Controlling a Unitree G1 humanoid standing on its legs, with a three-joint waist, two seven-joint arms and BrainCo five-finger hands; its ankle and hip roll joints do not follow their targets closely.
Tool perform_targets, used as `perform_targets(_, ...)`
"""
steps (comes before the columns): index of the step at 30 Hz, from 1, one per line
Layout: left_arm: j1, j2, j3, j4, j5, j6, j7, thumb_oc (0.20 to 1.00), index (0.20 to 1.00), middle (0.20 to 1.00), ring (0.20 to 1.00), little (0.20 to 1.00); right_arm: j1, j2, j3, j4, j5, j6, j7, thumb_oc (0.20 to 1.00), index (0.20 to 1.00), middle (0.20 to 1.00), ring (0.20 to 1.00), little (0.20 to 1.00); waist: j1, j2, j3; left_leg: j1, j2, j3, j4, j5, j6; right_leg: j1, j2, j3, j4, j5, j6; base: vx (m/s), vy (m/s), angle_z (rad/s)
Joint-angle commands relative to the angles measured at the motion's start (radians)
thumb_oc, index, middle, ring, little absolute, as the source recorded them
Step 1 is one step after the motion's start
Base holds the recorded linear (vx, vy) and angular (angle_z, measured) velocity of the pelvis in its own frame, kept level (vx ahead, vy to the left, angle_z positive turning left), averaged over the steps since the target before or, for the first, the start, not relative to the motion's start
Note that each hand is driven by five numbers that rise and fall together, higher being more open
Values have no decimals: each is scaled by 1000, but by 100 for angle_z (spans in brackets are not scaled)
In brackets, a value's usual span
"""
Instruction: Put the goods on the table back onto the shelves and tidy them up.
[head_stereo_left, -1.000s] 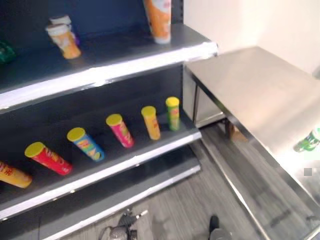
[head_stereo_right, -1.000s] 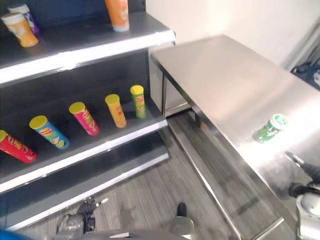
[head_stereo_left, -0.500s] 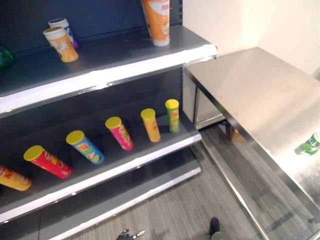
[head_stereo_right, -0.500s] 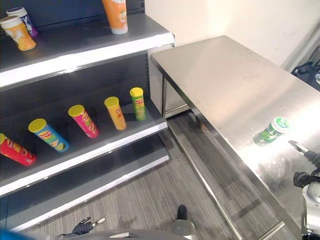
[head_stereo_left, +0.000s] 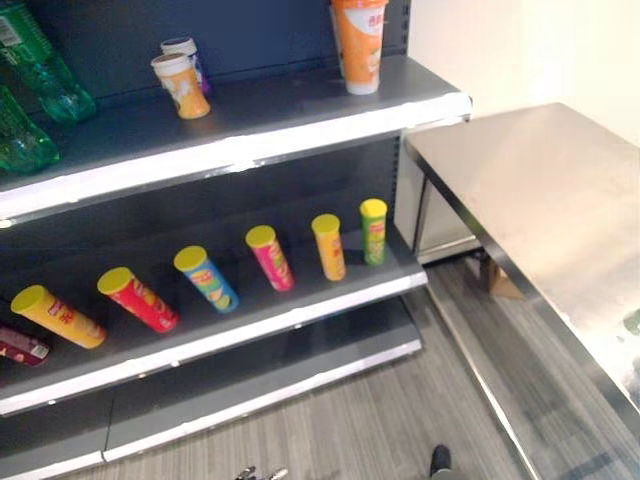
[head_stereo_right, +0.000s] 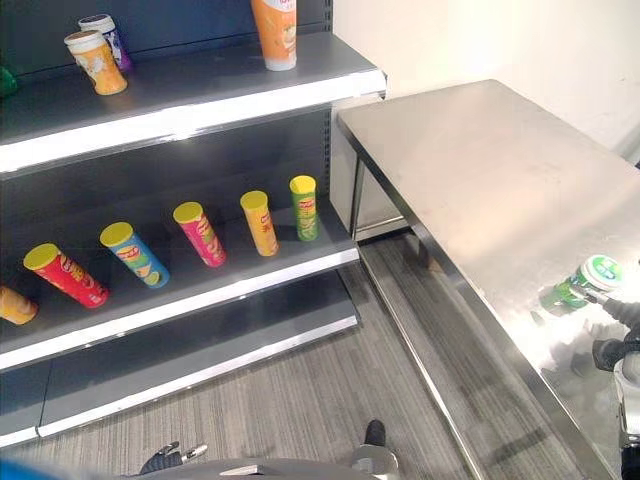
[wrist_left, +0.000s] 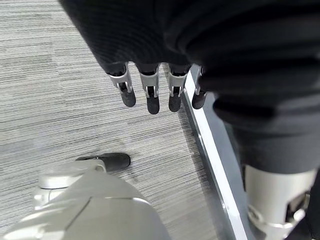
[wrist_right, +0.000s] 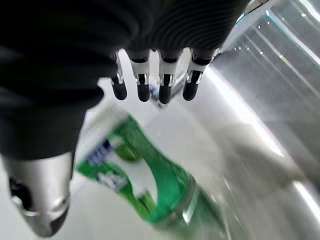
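Note:
A green bottle (head_stereo_right: 583, 282) with a white and green label stands upright near the right end of the steel table (head_stereo_right: 480, 170). In the right wrist view the same bottle (wrist_right: 145, 187) is just under my right hand (wrist_right: 144, 82), whose fingers are straight and whose thumb stands beside the bottle. That right hand (head_stereo_right: 612, 350) sits at the table's right edge, close to the bottle, open and holding nothing. My left hand (wrist_left: 150, 92) hangs low over the grey floor with straight fingers, also holding nothing.
The dark shelf unit (head_stereo_left: 300, 140) stands left of the table. Its upper shelf bears two small cups (head_stereo_left: 180, 85), a tall orange cup (head_stereo_left: 360, 45) and green bottles (head_stereo_left: 30, 100). Several chip tubes (head_stereo_left: 270, 258) stand on the middle shelf. A gap of floor (head_stereo_right: 300, 400) separates shelf and table.
The camera has swung left, bringing more of the shelf's left side into sight. My right hand has closed in on the green bottle. The left hand still hangs low.

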Motion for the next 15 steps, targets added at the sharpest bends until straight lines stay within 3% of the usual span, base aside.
perform_targets(1,-57,86,-22,17,-14,-20,-3,1000,1000,1000,1000,1000,-88,-75,26,28,33,-31,-1,1000,1000,1000,1000,1000,21,-65,12,-42,48,62,-29,104,-67,64,40,10,51,-172,-23,2,-23,8)
perform_targets(15,-48,80,-31,15,-13,-19,12,1000,1000,1000,1000,1000,-160,-85,54,84,-34,-23,-75,1000,1000,1000,1000,1000,40,-48,12,-42,57,54,-32,117,-79,92,47,-31,40,-182,-31,9,-23,9)
